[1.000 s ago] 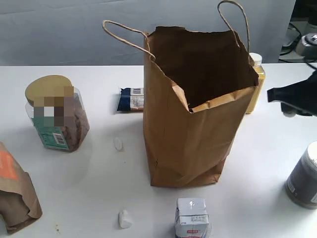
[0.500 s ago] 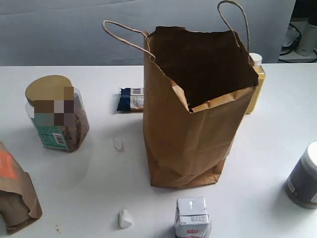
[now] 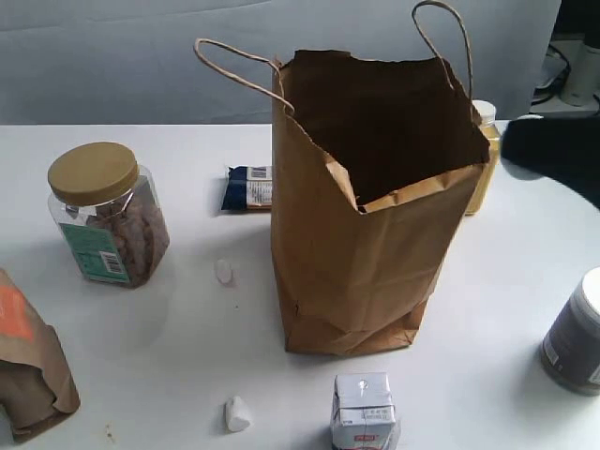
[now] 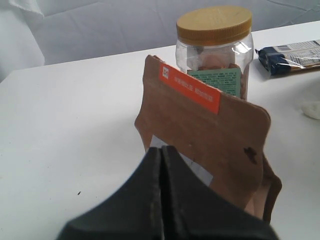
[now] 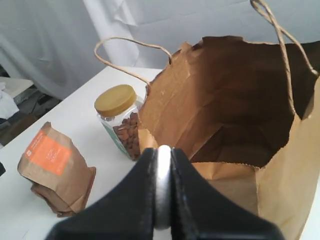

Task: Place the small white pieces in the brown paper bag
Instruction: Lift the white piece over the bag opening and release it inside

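Note:
The tall brown paper bag point(image 3: 366, 234) stands open in the middle of the table, its mouth also showing in the right wrist view point(image 5: 235, 100). Two small white pieces lie on the table left of it, one near its side point(image 3: 223, 271) and one by the front edge point(image 3: 236, 413). My right gripper point(image 5: 163, 150) is shut on a third white piece point(image 5: 163, 170), beside and above the bag's rim; the exterior view shows this gripper point(image 3: 553, 150) as a dark blur. My left gripper point(image 4: 161, 150) is shut and empty, in front of the orange-label pouch point(image 4: 210, 140).
A yellow-lidded nut jar point(image 3: 108, 220) and the orange-label pouch point(image 3: 28, 361) stand at the left. A blue packet point(image 3: 248, 187) lies behind the bag, a yellow bottle point(image 3: 485, 159) at its right. A white-and-red carton point(image 3: 363, 412) and a grey jar point(image 3: 574, 333) stand near the front.
My right arm left the exterior view half a second ago and is now back at the right, higher and closer to the bag's rim. The table pieces have not moved.

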### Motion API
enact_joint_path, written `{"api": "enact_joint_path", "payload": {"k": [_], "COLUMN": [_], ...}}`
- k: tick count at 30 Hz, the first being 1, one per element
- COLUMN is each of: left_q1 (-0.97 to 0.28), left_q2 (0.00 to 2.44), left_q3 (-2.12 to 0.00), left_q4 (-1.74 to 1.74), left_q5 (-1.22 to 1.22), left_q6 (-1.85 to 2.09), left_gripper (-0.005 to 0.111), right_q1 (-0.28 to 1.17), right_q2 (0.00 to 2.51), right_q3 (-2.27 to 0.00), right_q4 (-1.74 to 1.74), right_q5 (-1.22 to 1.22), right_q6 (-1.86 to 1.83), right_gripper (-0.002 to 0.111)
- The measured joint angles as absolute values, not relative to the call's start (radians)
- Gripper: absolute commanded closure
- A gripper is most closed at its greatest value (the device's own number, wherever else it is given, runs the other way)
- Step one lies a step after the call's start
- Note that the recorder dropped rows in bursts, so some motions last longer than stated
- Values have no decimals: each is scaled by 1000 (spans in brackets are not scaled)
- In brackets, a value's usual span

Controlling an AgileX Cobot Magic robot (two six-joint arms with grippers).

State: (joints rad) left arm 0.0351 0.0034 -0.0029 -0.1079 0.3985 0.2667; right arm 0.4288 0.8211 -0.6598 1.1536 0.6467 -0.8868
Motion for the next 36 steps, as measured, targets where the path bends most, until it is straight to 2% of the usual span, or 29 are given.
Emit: {"api": "enact_joint_path", "payload": {"k": [8, 16, 17, 21, 23, 24, 25, 29, 32, 36], "left_q1": [35, 35, 35, 35, 35, 35, 35, 35, 35, 35], "left_q2": [3, 3, 3, 3, 3, 3, 3, 3, 3, 3], "left_q3": [-3, -3, -3, -3, -3, -3, -3, -3, -3, -3], "left_q4": [-108, -108, -108, -108, -108, -108, -108, -108, -108, -108], "left_q5": [399, 399, 399, 399, 399, 399, 399, 399, 399, 399], "left_q6": [267, 267, 267, 267, 267, 267, 267, 267, 267, 267], "left_gripper": [107, 107, 107, 107, 107, 107, 107, 107, 107, 107], "right_q1": [429, 502, 543, 629, 637, 638, 642, 763, 933, 1086], "right_q2": [1118, 1338, 1365, 1397, 1396, 1394, 1384, 1292, 1212, 1184], "right_q3": [-821, -1011, -1029, -1038, -1038, -1038, -1038, -1038, -1040, -1042], "right_q4": [1207, 1149, 1108, 961, 943, 932, 901, 713, 519, 292], "right_q5": [708, 743, 713, 590, 584, 584, 584, 551, 483, 454], "right_q6": [-1002, -985, -956, -854, -835, -835, -833, -765, -617, -424], "right_gripper": [108, 72, 71, 74, 89, 103, 108, 108, 108, 108]}}
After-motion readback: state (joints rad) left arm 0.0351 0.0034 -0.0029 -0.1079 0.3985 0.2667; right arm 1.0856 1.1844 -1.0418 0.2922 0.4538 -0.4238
